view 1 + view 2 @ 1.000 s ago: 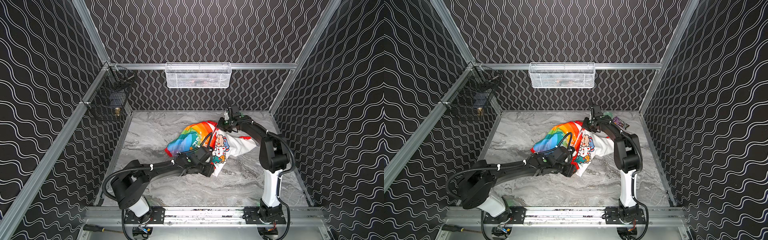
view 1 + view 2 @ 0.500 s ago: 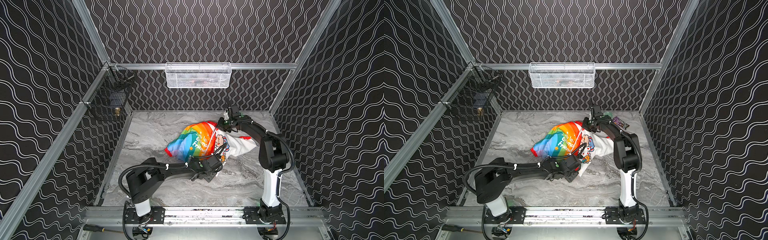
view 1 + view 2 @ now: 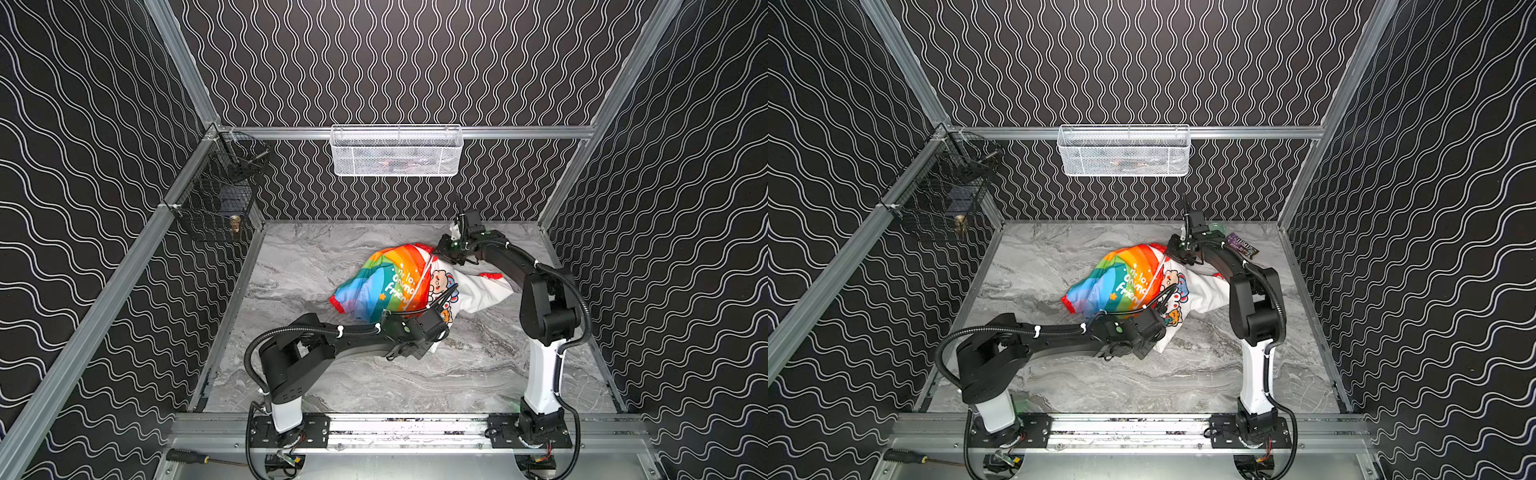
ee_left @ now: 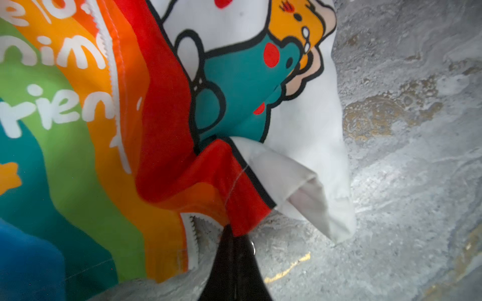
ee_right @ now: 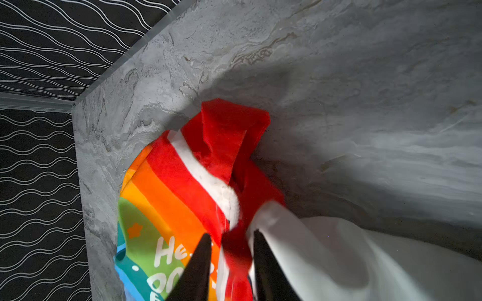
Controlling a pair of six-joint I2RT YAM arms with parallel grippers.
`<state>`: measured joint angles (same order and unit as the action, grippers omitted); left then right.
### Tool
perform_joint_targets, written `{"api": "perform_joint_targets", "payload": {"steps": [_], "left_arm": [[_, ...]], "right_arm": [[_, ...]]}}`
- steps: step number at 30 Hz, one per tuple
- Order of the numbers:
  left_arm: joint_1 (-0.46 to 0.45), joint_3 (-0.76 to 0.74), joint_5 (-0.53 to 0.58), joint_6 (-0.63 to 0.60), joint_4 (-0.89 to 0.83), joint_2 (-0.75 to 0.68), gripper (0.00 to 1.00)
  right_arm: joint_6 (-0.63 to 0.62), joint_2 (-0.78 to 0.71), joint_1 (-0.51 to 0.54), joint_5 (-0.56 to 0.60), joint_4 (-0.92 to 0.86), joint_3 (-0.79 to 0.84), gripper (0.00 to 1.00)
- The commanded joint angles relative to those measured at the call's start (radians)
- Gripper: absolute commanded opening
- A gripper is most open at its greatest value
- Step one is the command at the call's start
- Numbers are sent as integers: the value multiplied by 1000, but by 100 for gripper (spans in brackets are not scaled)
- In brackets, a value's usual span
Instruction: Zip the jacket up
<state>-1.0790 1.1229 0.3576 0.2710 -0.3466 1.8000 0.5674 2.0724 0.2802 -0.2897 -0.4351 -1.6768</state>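
The rainbow-striped jacket (image 3: 390, 282) lies crumpled mid-table in both top views, its white cartoon-print front half lying on the right. My left gripper (image 4: 232, 233) is at the jacket's near hem, shut on a red corner of the jacket (image 4: 234, 198). White zipper teeth (image 4: 192, 234) end just beside it. My right gripper (image 5: 230, 239) is at the far collar end (image 3: 436, 254). Its black fingers (image 5: 198, 263) stand apart, with a blurred red fold (image 5: 236, 250) loose between them. The zipper slider is hidden.
A white wire basket (image 3: 397, 151) hangs on the back wall and a black wire basket (image 3: 220, 195) on the left wall. A purple wrapper (image 3: 1241, 245) lies at the back right corner. A screwdriver (image 3: 187, 457) rests by the front rail.
The left gripper came down to the jacket's hem corner and shut on it. The right gripper's jaws parted at the collar. The rainbow panel lies about where it was.
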Motion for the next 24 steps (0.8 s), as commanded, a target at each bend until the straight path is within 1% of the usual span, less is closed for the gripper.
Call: {"api": "perform_joint_targets", "payload": {"steps": [1, 3, 5, 8, 9, 10, 13, 15, 16, 17, 18, 19, 20, 22, 24], "left_arm": [[17, -13, 7, 5, 2, -12, 0], [26, -22, 5, 6, 4, -25, 0], [39, -35, -3, 7, 9, -44, 0], [64, -53, -25, 7, 18, -77, 0], [72, -57, -31, 5, 20, -86, 0], [81, -60, -35, 3, 20, -96, 0], [101, -62, -44, -5, 14, -113, 0], [113, -63, -53, -11, 16, -116, 0], [118, -64, -56, -13, 15, -118, 0], [123, -65, -60, -15, 14, -119, 0], [125, -65, -60, -16, 12, -119, 0], [128, -65, -59, -16, 11, -120, 0], [129, -66, -60, -18, 11, -121, 0], [135, -70, -62, -16, 12, -125, 0], [138, -72, -63, -13, 12, -127, 0]], "right_arm": [[-8, -55, -8, -8, 8, 25, 49], [-17, -102, -17, 0, -4, 61, 55], [-20, -165, -25, 13, -12, 125, 60], [-18, -320, -41, 26, 22, 296, 61], [-18, -377, -42, 33, 40, 367, 60], [-21, -434, -42, 33, 60, 441, 57], [-21, -591, -21, 26, 131, 642, 45], [-30, -670, 29, 44, 175, 775, 41], [-36, -707, 70, 76, 189, 822, 39], [-35, -730, 108, 107, 198, 853, 40], [-27, -747, 147, 127, 214, 892, 42], [-6, -751, 182, 118, 233, 921, 45], [16, -747, 200, 107, 242, 939, 47], [89, -719, 224, 127, 229, 965, 51], [150, -697, 227, 93, 257, 997, 53]]}}
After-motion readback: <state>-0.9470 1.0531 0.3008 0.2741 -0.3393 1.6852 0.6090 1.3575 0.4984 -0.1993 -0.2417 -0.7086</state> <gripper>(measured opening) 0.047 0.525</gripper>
